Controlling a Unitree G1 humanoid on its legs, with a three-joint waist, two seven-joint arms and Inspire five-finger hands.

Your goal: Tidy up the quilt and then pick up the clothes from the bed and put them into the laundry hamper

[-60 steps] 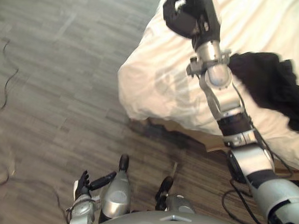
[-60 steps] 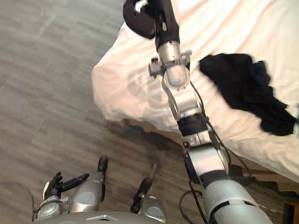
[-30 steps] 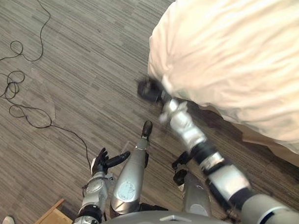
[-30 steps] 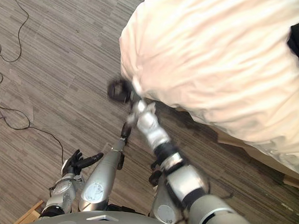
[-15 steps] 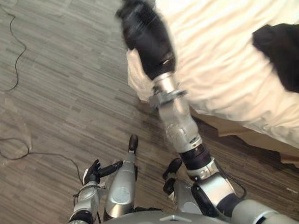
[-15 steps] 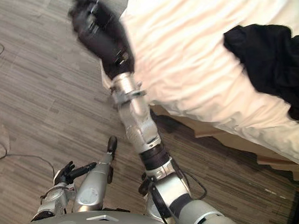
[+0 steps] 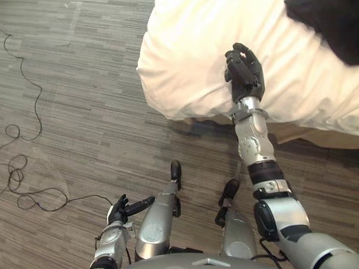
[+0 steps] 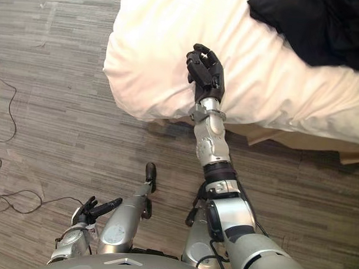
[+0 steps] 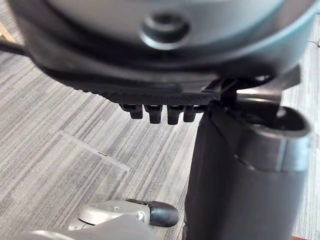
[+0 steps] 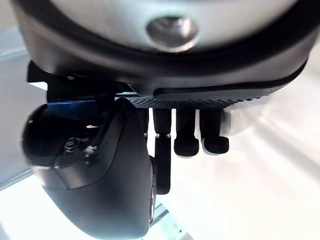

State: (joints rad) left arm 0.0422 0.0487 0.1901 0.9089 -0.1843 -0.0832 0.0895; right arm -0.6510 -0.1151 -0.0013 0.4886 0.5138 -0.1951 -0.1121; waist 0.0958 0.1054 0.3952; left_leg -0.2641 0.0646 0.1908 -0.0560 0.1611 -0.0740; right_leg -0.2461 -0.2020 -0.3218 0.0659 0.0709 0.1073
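Note:
The white quilt [image 7: 188,64] lies rumpled over the bed's near corner and hangs over its edge. Black clothes [image 7: 337,22] rest on the quilt at the far right. My right hand [image 7: 245,72] hovers over the quilt near its hanging edge, thumb side toward the camera and fingers curled. In the right wrist view its fingers [image 10: 187,135] hang bent beside the thumb with no cloth between them, and white quilt shows beyond. My left hand [image 7: 125,209] hangs low by my side over the floor, fingers relaxed and thumb out.
Grey plank floor [image 7: 80,107] spreads to the left of and in front of the bed. A tan strip of bed base [image 8: 297,138] shows under the quilt's edge at the right.
The camera has swung about. My right hand, raised high close to the camera half a second ago, has come down over the quilt's edge. The left hand stays low.

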